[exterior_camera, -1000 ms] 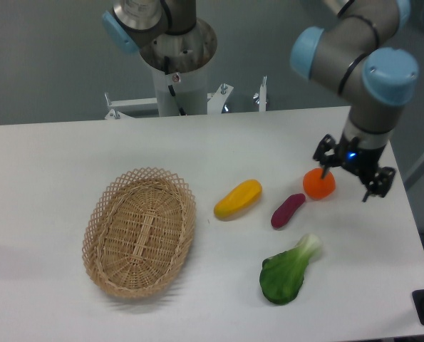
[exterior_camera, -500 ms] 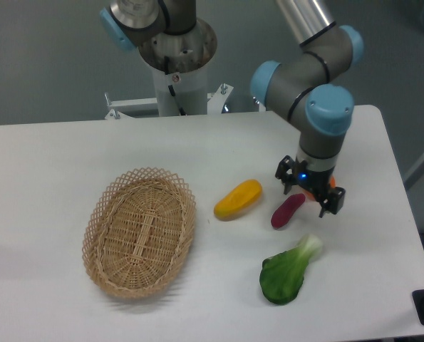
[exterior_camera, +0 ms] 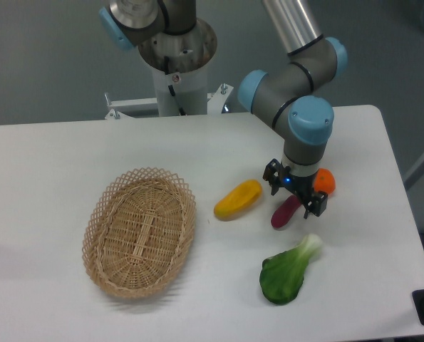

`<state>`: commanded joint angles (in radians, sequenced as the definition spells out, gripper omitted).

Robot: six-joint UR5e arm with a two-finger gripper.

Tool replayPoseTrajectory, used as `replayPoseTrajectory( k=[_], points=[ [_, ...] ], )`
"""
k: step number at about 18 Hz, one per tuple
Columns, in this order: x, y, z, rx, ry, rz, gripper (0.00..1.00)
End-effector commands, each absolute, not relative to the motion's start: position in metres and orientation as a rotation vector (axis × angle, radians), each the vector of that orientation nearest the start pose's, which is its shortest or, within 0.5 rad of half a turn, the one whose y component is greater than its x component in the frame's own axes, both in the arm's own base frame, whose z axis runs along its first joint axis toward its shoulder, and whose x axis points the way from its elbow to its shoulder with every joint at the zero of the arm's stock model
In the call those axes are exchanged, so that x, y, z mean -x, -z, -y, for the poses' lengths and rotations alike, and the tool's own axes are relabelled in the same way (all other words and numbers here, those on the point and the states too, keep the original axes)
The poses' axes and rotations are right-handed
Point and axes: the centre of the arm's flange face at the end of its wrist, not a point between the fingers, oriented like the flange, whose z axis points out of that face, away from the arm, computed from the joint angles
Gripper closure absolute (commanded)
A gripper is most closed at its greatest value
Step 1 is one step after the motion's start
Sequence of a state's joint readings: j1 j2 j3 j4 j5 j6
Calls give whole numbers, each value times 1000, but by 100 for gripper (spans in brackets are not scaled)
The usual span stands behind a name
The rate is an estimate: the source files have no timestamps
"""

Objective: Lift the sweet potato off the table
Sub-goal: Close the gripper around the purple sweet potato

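The sweet potato [exterior_camera: 282, 214] is a small purple oblong lying on the white table [exterior_camera: 55, 157], right of the yellow vegetable. My gripper [exterior_camera: 294, 197] hangs directly over its upper end, fingers open and straddling it, one finger up-left and one down-right. The upper tip of the sweet potato is hidden under the gripper. I cannot tell whether the fingers touch it.
A yellow-orange oblong vegetable [exterior_camera: 238, 199] lies just left of the sweet potato. A round orange [exterior_camera: 325, 181] sits right behind the gripper. A green leafy vegetable [exterior_camera: 288, 271] lies below. A wicker basket [exterior_camera: 140, 231] stands at the left.
The arm swung left from over the orange to over the sweet potato. The orange, covered half a second ago, shows again at the gripper's right.
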<state>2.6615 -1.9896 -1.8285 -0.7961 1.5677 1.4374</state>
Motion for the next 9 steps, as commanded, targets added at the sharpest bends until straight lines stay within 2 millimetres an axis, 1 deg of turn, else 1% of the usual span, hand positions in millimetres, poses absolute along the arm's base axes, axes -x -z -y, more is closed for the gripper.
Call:
replayPoseTrajectory(
  k=[5, 9],
  points=[
    [458, -203, -389, 3068, -115, -523, 0],
    [456, -198, -388, 3058, -153, -531, 0]
  ],
)
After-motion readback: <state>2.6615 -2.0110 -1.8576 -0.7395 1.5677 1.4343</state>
